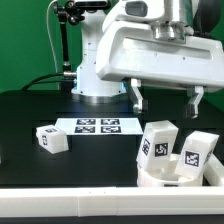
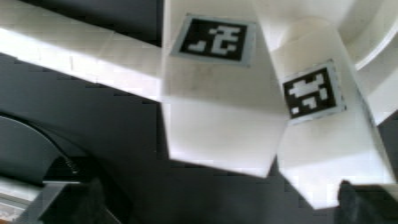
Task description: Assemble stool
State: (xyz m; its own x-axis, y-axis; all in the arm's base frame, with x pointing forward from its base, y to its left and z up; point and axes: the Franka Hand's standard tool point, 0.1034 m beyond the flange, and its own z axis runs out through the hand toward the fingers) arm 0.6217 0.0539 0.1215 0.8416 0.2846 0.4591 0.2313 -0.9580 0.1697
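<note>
The gripper (image 1: 167,105) hangs over the table's (image 1: 30,110) near edge, at the exterior view's right, jaws spread wide and holding nothing. Right beneath it, the seat (image 1: 160,180) carries 2 legs (image 1: 158,143) standing upright, side by side. 1 more leg (image 1: 52,139) lies loose beside the marker board (image 1: 97,126), well apart from the seat.

The arm (image 1: 95,60) rises near the table's (image 1: 25,115) far edge and reaches toward the near edge. Its gripper (image 1: 167,98) points down at a tilt, fingers (image 1: 135,97) spread wide apart.
</note>
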